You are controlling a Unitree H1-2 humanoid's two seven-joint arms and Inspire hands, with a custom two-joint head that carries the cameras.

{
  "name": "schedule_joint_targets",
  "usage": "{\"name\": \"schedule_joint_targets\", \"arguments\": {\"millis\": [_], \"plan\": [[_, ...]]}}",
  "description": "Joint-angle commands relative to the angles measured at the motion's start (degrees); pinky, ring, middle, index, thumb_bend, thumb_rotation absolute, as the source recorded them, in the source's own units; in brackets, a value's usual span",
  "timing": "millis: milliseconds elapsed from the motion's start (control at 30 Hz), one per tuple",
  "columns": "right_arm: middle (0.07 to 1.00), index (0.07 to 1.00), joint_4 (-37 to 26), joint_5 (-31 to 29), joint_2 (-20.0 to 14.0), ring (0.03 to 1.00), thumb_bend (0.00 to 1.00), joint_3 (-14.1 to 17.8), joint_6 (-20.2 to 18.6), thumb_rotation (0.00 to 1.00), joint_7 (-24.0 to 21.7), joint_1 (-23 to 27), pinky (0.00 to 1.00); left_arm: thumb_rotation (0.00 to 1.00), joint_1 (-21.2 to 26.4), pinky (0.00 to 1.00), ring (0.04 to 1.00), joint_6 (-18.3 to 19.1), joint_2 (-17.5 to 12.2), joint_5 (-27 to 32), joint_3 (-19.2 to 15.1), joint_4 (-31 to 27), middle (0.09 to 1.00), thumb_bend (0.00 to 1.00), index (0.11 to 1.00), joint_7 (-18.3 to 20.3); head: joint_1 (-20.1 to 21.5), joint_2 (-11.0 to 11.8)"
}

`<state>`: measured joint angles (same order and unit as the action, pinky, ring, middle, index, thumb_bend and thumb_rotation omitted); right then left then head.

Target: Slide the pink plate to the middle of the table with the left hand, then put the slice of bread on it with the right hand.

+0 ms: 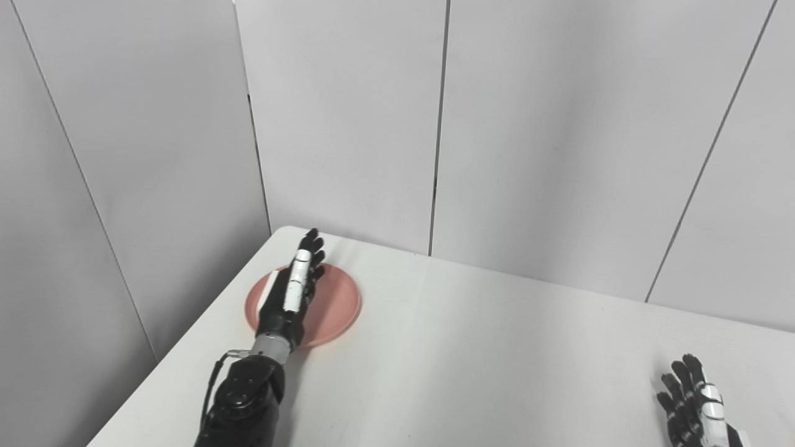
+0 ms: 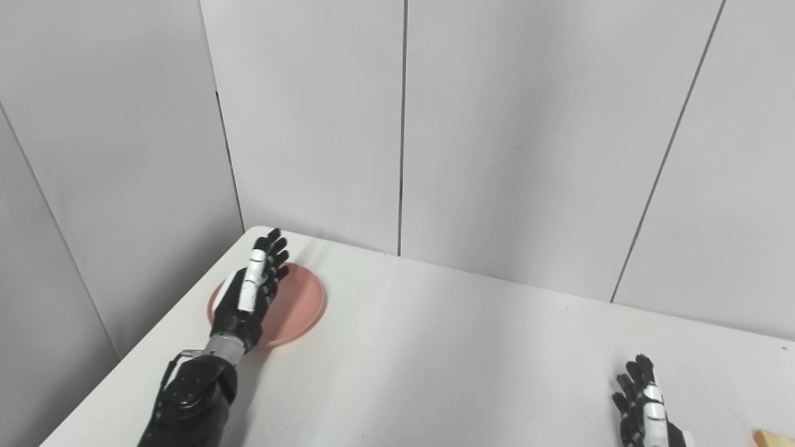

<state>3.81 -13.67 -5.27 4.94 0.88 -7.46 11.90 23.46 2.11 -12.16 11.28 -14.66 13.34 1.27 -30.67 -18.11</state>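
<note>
Black-and-white left hand point(image 1: 292, 297) lies over the pink plate point(image 1: 338, 307), fingers stretched out flat and apart, holding nothing; contact with the plate unclear. Plate is round, shallow, plain pink, sitting near the far-left corner of the white tabletop point(image 1: 472, 360), close to the grey wall panels point(image 1: 348, 124). Right hand point(image 2: 646, 403) at lower right, fingers spread, empty. Bread slice point(image 2: 775, 438) only a tan corner at the frame edge, just beside the right hand.

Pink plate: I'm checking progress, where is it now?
The pink plate sits near the table's far-left corner, under the open left hand, far from the right hand.
</note>
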Motion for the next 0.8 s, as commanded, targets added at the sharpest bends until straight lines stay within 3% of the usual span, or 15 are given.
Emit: {"name": "schedule_joint_targets", "arguments": {"millis": [0, 300, 500, 767], "plan": [[1.000, 1.000, -0.66, -0.17, 0.08, 0.997, 0.59, 0.18, 4.13, 1.00, -0.72, 1.96, 1.00, 1.00, 3.55, 0.98, 0.984, -2.64, -2.25, 0.62, -0.97, -0.40, 0.987, 0.69, 0.953, 0.19, 0.01, -0.06], [1.000, 1.000, -1.76, -0.29, 0.15, 0.995, 0.58, 0.34, 3.66, 1.00, -0.95, 1.75, 1.00, 1.00, 6.30, 0.89, 0.892, -2.80, -5.88, 2.32, -5.80, 4.74, 0.896, 0.72, 0.866, -1.93, -0.65, -0.09], [0.996, 1.000, -2.61, -0.53, 0.42, 0.998, 0.58, 0.20, 3.68, 1.00, -1.19, 1.37, 1.00, 1.00, 6.52, 0.90, 0.877, -3.97, -8.65, 3.05, -6.41, 7.53, 0.866, 0.73, 0.854, -0.28, -1.02, 0.08], [0.987, 0.997, -3.28, 0.03, 0.53, 0.993, 0.59, -0.13, 4.00, 1.00, -1.29, 1.22, 1.00, 1.00, 7.86, 0.82, 0.839, -6.55, -11.78, 3.48, -7.07, 13.78, 0.829, 0.74, 0.824, 0.49, -0.94, 0.02]]}}
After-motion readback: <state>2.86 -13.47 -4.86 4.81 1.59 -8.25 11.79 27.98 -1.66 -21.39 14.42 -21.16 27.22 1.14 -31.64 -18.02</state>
